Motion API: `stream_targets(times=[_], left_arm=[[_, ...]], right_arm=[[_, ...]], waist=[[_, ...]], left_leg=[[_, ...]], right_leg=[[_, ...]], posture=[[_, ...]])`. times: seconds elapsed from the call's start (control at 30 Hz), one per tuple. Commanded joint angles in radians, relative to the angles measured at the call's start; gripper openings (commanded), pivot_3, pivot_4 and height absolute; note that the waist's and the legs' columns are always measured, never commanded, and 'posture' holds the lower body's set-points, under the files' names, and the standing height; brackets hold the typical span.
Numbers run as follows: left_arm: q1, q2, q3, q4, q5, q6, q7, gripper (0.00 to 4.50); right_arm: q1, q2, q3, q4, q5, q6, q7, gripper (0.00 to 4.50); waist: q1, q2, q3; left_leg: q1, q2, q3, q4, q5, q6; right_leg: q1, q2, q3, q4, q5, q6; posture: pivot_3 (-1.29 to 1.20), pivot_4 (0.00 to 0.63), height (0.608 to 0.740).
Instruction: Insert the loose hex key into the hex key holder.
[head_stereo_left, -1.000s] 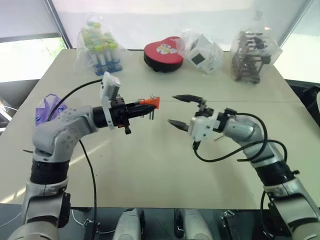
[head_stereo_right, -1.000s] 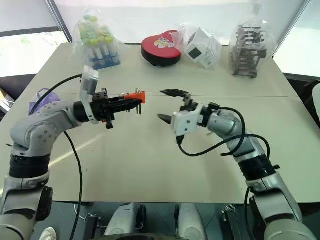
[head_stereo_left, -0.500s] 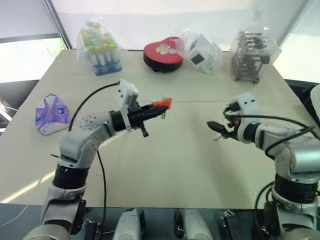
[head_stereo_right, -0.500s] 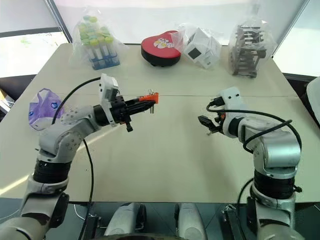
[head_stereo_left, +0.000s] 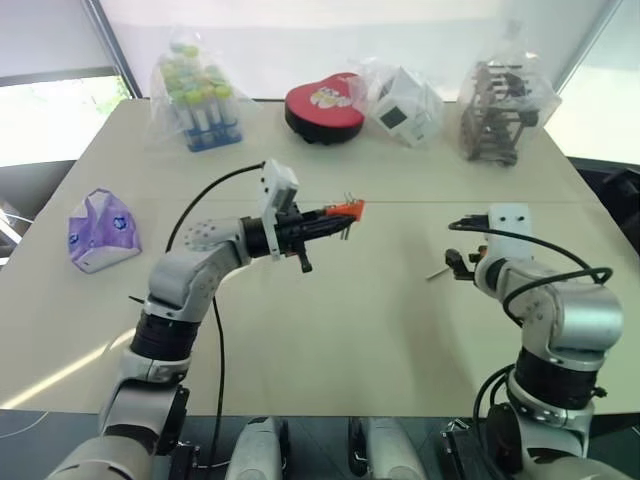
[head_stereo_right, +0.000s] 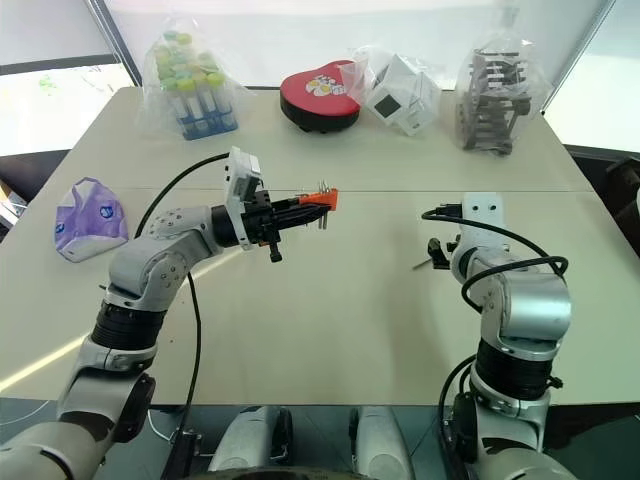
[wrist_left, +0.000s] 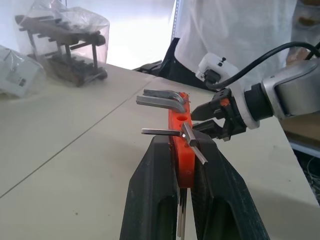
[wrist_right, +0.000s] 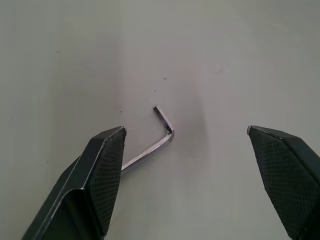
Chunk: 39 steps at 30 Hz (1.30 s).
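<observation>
Two grips: left fingers (wrist_left: 182, 165) clenching holder (wrist_left: 181, 145) level, prongs rightward, right fingers (wrist_right: 185, 145) released above flat key (wrist_right: 159, 137)

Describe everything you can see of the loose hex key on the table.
The loose hex key is a thin, shiny, silver-grey metal rod bent into an L, with a short leg and a longer one. It lies flat on the beige table, untouched, between the open jaws of the right gripper, its long leg running under one finger.
</observation>
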<state>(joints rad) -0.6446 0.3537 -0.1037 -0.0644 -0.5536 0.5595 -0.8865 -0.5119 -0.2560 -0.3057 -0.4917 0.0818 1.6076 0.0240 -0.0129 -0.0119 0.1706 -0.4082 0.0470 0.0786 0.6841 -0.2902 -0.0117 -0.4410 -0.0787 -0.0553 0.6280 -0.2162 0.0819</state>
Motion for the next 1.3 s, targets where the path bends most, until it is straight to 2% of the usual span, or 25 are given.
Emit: stream_targets(times=[0.03, 0.43, 0.53, 0.73, 1.0, 1.07, 1.23, 1.3], left_arm=[[-0.034, -0.006, 0.009, -0.003, 0.012, -0.033, -0.008, 0.00], [-0.019, -0.003, 0.022, -0.025, 0.023, -0.025, 0.013, 0.00], [-0.016, -0.001, 0.024, -0.030, 0.022, -0.025, 0.021, 0.00], [-0.013, -0.005, 0.022, -0.033, 0.024, -0.029, 0.035, 0.00], [-0.014, -0.002, 0.026, -0.031, 0.024, -0.033, 0.045, 0.00], [-0.018, -0.003, 0.027, -0.025, 0.026, -0.037, 0.045, 0.00], [-0.040, -0.018, 0.027, 0.000, 0.025, -0.043, 0.049, 0.00], [-0.047, -0.021, 0.022, 0.009, 0.030, -0.047, 0.048, 0.00]], right_arm=[[-0.037, 0.051, -0.035, 0.017, -0.011, 0.007, -0.051, 4.01], [-0.068, 0.128, -0.070, 0.117, -0.002, 0.007, -0.149, 4.01], [-0.058, 0.107, -0.058, 0.127, 0.023, 0.007, -0.150, 3.11], [-0.060, 0.095, -0.044, 0.147, 0.062, 0.007, -0.170, 0.01], [-0.115, 0.073, -0.023, 0.059, 0.123, 0.007, -0.127, 0.01], [-0.101, 0.062, 0.009, 0.007, 0.130, -0.133, -0.080, 0.01], [-0.010, 0.008, 0.161, -0.016, 0.108, -0.750, 0.126, 0.01], [0.034, 0.023, 0.211, -0.004, 0.150, -0.982, 0.265, 0.01]], waist=[[0.000, 0.000, 0.000], [0.000, 0.000, 0.000], [0.000, 0.000, 0.000], [0.000, 0.000, 0.000], [-0.001, 0.001, 0.000], [-0.001, 0.001, 0.000], [-0.002, 0.000, 0.001], [-0.002, 0.000, 0.001]], left_leg=[[0.000, 0.000, 0.000, 0.000, 0.000, 0.000], [0.000, 0.000, 0.000, 0.000, 0.000, 0.000], [0.000, 0.000, 0.000, 0.000, 0.000, 0.000], [0.000, 0.000, 0.000, 0.000, 0.000, 0.000], [0.000, 0.000, 0.000, 0.000, 0.000, 0.000], [0.000, 0.000, 0.000, -0.001, 0.000, 0.000], [-0.001, 0.000, 0.000, -0.001, 0.000, 0.000], [-0.001, 0.000, 0.000, -0.001, 0.000, 0.000]], right_leg=[[0.000, 0.000, 0.000, 0.000, 0.000, 0.000], [0.000, 0.000, 0.000, 0.000, 0.000, 0.000], [0.000, 0.000, 0.000, 0.000, 0.000, 0.000], [0.000, 0.000, 0.000, 0.000, 0.000, 0.000], [0.000, 0.000, 0.000, 0.000, 0.000, 0.000], [-0.001, 0.000, 0.000, 0.000, 0.000, 0.000], [-0.001, 0.000, 0.000, -0.001, 0.000, 0.001], [-0.001, 0.000, 0.000, -0.001, 0.000, 0.001]], posture=[[0.00, 0.150, 0.740], [0.00, 0.150, 0.740], [0.00, 0.150, 0.740], [0.00, 0.150, 0.740], [0.00, 0.150, 0.740], [0.00, 0.150, 0.740], [0.00, 0.150, 0.740], [0.00, 0.150, 0.740]])
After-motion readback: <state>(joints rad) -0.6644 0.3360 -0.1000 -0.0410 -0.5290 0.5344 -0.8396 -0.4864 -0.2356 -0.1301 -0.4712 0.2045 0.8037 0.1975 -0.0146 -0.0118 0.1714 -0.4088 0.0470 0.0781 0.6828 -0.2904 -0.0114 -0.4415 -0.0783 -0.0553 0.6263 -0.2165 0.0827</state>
